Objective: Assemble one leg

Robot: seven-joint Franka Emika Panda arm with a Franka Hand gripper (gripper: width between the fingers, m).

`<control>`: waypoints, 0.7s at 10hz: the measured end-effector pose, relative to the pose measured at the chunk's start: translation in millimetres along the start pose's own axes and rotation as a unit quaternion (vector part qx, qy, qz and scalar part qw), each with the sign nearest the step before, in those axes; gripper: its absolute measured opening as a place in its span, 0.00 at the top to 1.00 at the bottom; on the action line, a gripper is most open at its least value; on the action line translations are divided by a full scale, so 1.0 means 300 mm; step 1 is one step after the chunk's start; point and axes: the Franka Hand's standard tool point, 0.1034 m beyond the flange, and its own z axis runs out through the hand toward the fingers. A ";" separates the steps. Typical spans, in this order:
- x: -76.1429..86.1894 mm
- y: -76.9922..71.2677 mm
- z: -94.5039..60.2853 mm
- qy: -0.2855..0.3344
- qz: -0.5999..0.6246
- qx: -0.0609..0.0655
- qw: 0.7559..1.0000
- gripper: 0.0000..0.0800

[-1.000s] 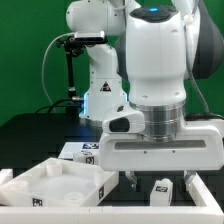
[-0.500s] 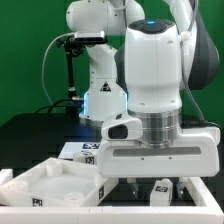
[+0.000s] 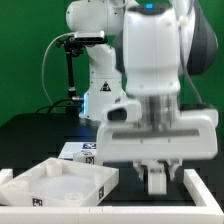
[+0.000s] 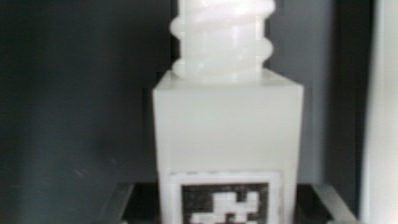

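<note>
My gripper (image 3: 157,170) is shut on the leg (image 3: 157,183), a short white block, and holds it just above the black table at the exterior view's lower right. In the wrist view the leg (image 4: 222,120) runs down the middle of the frame. Its screw-like end points away from the gripper (image 4: 222,207), and a black-and-white tag sits between the dark fingers (image 4: 143,203). The large white panel (image 3: 30,183) with raised corners lies at the exterior view's lower left, apart from the leg.
The marker board (image 3: 82,151) lies on the table behind the panel. A white rail (image 3: 203,198) runs along the exterior view's right front edge. A white robot base (image 3: 100,90) and a black stand (image 3: 68,70) are at the back.
The fingers, spread wide on either side of the leg on the table, have closed on it. The gripper body has risen, and the picture is blurred by motion.
</note>
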 end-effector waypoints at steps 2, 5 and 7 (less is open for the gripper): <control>-0.061 -0.015 -0.095 -0.005 0.006 -0.001 1.000 0.65; -0.068 -0.036 -0.096 -0.004 -0.001 0.000 1.000 0.64; -0.077 -0.046 -0.100 0.004 -0.003 -0.001 1.000 0.64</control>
